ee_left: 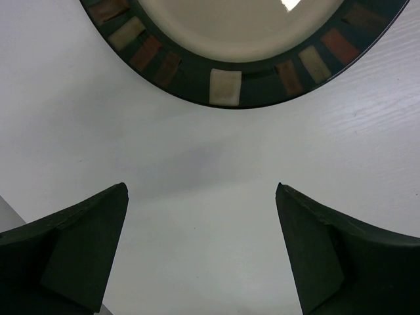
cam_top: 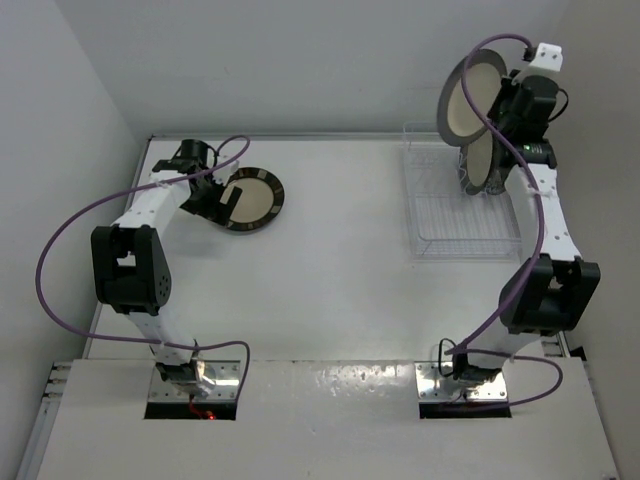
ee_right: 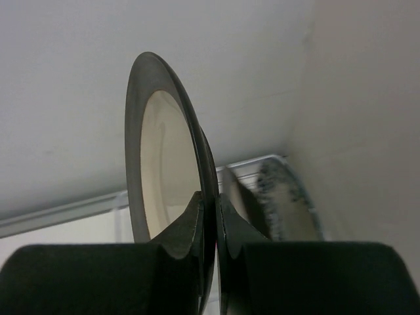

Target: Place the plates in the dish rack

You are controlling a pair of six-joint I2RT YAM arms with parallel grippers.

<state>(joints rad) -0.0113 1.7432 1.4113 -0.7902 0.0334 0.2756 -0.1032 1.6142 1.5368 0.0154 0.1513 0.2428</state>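
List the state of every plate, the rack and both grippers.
dish rack: on the table, one plate seen inside.
dark striped-rim plate: flat on the table, ungripped.
silvery-rimmed plate: on edge, pinched at its rim, held up above the dish rack's far end.
second plate: standing on edge in the dish rack.
left gripper: open, just short of the dark striped-rim plate.
right gripper: shut on the silvery-rimmed plate.
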